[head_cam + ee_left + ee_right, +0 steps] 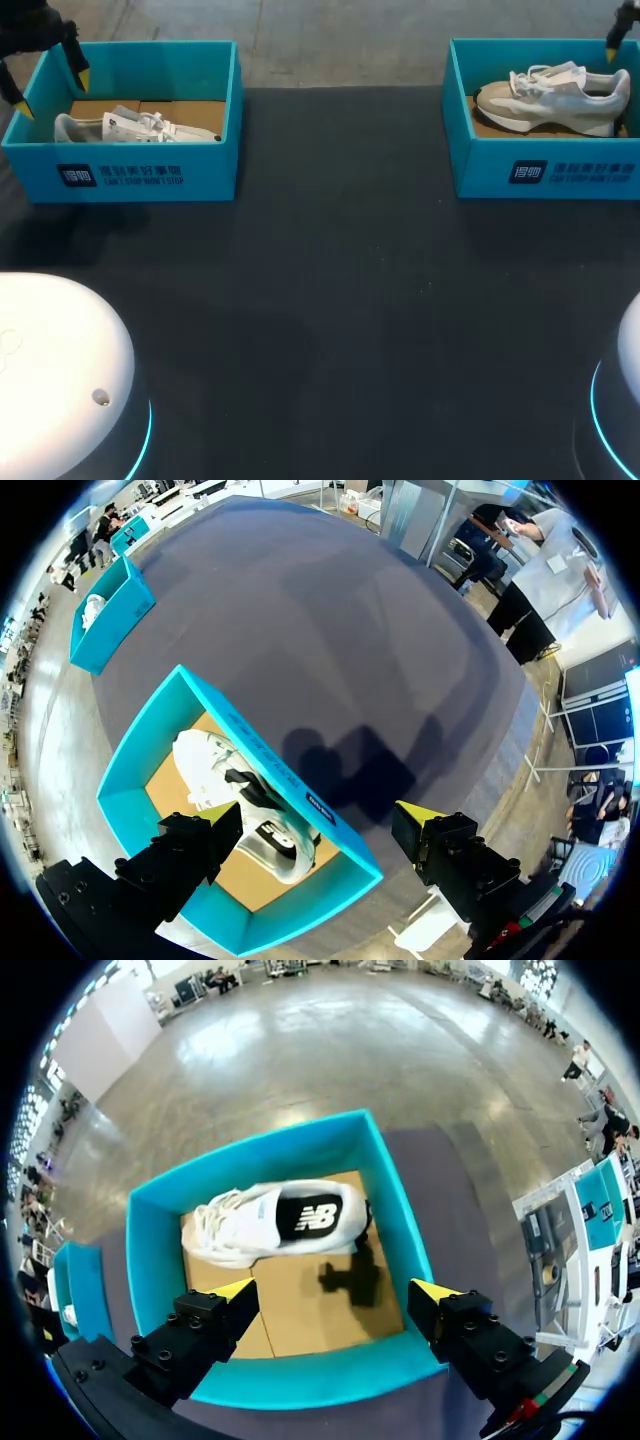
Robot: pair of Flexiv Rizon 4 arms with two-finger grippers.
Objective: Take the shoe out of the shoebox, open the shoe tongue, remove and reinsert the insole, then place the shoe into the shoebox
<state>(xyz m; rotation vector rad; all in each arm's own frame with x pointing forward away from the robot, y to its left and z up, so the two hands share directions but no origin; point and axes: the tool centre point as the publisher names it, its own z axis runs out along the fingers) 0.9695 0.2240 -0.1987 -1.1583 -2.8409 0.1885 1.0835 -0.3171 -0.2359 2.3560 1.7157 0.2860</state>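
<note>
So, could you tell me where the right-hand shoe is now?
Head view: the shoe lies on its side in the right shoebox at the table's far right, under the right end effector.

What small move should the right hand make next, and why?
Probably lower the right hand toward the shoe. The hand hovers open above the shoebox, and the shoe lies inside on its side, not yet grasped.
</note>
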